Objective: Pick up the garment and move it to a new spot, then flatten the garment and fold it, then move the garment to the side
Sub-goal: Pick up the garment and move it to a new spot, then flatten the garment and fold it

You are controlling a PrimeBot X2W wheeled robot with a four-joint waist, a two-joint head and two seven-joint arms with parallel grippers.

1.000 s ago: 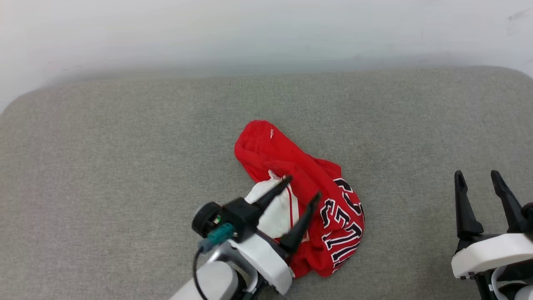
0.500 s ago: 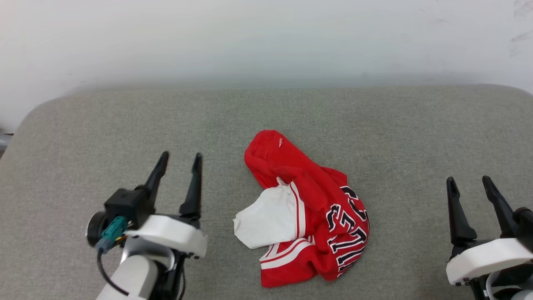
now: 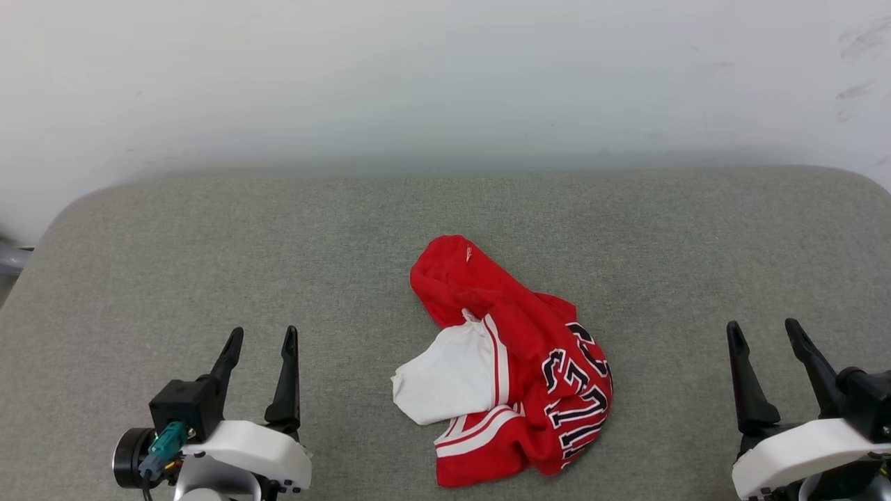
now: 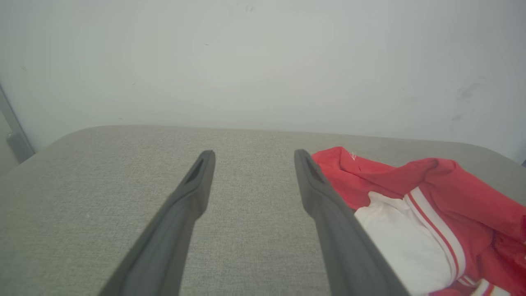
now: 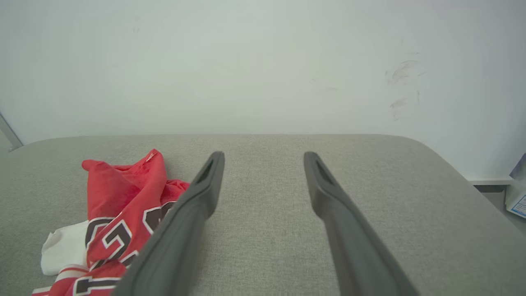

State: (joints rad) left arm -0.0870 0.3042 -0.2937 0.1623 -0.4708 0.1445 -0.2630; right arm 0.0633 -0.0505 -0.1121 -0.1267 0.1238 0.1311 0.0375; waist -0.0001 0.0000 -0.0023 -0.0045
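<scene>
The garment (image 3: 518,341), a red jersey with a white sleeve, striped trim and black white-outlined letters, lies crumpled in a heap at the middle of the grey padded surface (image 3: 209,250). It also shows as the garment (image 4: 415,193) at the right of the left wrist view and the garment (image 5: 119,197) at the left of the right wrist view. My left gripper (image 3: 261,337) is open at the lower left, well clear of the cloth, nothing between its fingers. My right gripper (image 3: 762,330) is open at the lower right, also apart from the jersey.
A pale wall (image 3: 445,76) rises behind the grey surface, whose far corners are rounded. A metal post (image 4: 14,131) stands beyond the left edge. A small white box (image 5: 518,201) sits off the right edge. Bare grey padding stretches to both sides of the jersey.
My left gripper has drawn back from over the jersey to the lower left, leaving the cloth lying on the surface. The head camera has tilted, shifting the whole picture downward.
</scene>
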